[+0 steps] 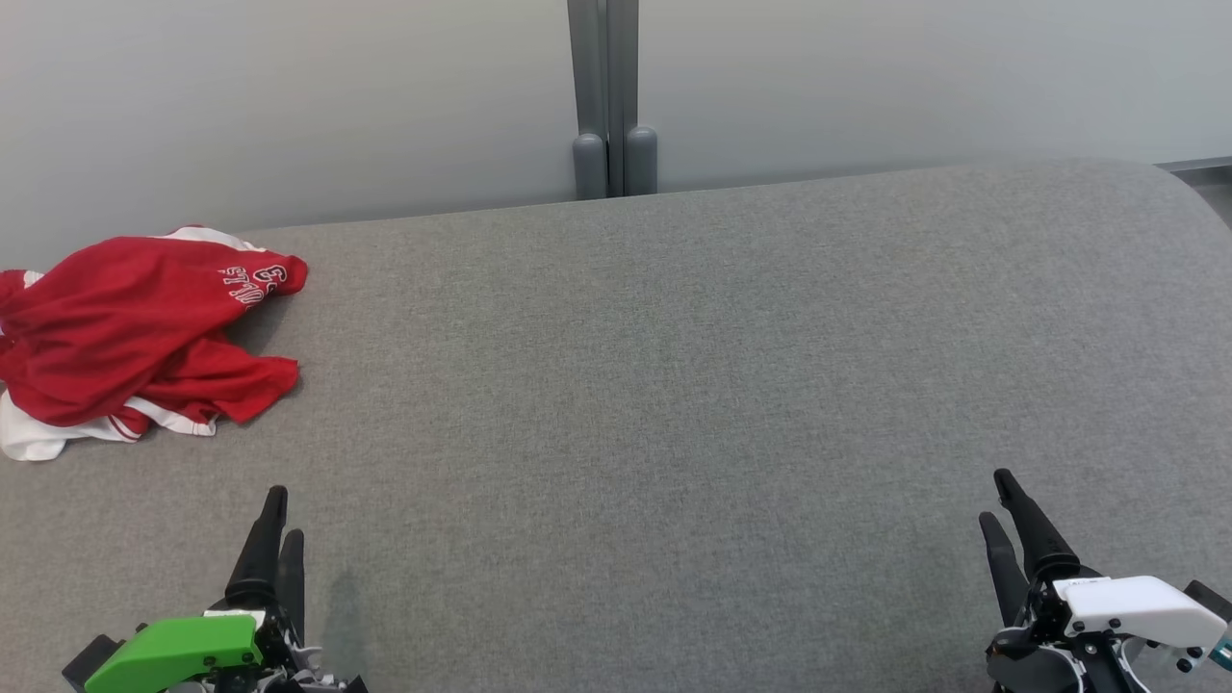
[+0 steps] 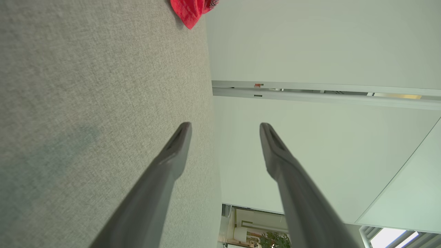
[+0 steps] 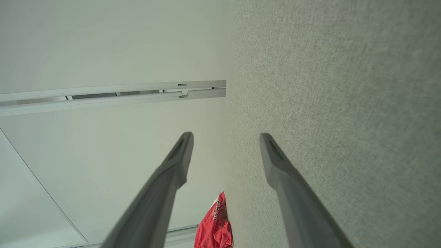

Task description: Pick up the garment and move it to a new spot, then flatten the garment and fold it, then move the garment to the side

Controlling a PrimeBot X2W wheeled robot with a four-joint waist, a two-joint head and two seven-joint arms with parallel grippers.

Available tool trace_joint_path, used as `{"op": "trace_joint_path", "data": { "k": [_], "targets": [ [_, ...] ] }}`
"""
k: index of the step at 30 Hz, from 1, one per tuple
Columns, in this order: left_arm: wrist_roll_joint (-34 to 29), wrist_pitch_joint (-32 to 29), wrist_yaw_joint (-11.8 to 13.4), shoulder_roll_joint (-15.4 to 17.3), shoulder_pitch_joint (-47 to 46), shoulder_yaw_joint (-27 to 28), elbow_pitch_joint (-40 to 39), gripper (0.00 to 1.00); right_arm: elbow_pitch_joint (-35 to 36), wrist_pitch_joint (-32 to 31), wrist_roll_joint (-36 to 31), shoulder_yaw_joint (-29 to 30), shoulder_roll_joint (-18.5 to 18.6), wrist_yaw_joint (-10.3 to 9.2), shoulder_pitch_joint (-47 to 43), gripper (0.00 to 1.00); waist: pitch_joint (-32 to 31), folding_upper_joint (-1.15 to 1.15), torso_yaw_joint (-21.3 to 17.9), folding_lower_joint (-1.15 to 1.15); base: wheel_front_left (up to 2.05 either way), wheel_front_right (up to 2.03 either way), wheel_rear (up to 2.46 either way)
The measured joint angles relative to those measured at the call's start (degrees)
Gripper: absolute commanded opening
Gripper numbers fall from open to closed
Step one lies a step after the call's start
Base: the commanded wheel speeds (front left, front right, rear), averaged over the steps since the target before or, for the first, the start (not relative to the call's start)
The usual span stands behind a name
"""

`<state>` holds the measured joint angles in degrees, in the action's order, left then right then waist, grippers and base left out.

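Pick-up not yet begun. We note the red garment (image 1: 135,337) crumpled at ten o'clock on the grey table (image 1: 674,385). Jaws spread and empty on left gripper (image 1: 284,512) and right gripper (image 1: 994,496). Next, we judge, the left (nearer) reaches over and pinches cloth.

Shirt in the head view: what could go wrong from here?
The shirt is bunched in layers, so a pinch may catch only one fold. It lies by the far edge of the table, partly cut off at the picture's left; a nudge from the left gripper could push it off.
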<state>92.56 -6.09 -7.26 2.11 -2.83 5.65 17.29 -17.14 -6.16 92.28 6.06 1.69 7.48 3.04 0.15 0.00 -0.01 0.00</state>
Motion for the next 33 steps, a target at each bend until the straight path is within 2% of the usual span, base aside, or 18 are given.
{"op": "trace_joint_path", "data": {
  "k": [7, 14, 20, 25, 33],
  "targets": [
    [-0.66, 2.03, 0.01, -0.01, 0.19, -1.96, -0.90, 1.00, 0.49, 1.90, -0.71, -0.94, -0.01, 0.00, -0.18, 1.00, -0.11, 0.00, 0.00, 0.00, 0.00, 0.00, 0.00],
    [-3.65, 3.85, 0.01, 0.00, 0.83, -3.45, -2.25, 1.00, 1.23, 3.79, -4.37, -0.83, 0.02, 0.00, -0.51, 1.00, -0.23, 0.00, -0.01, 0.00, 0.00, 0.00, 0.00],
    [-8.57, 5.27, 0.01, 0.02, 0.87, -4.41, -3.87, 1.00, 3.18, 5.25, -12.16, -0.70, 0.12, 0.00, -0.70, 1.00, -0.34, 0.00, -0.03, 0.00, 0.00, 0.00, 0.00],
    [-14.30, 6.34, 0.03, 0.04, 0.87, -5.00, -5.34, 1.00, 5.64, 6.45, -21.80, -1.13, 0.16, 0.00, -0.73, 1.00, -0.41, 0.00, -0.03, 0.00, 0.00, 0.00, 0.00],
    [-23.37, 8.24, 0.80, 0.08, 0.86, -6.22, -7.65, 1.00, 8.33, 8.23, -32.86, -1.54, 0.25, 0.00, -0.96, 1.00, -0.48, 0.00, -0.01, 0.00, 0.00, 0.00, 0.00]
  ]
}}
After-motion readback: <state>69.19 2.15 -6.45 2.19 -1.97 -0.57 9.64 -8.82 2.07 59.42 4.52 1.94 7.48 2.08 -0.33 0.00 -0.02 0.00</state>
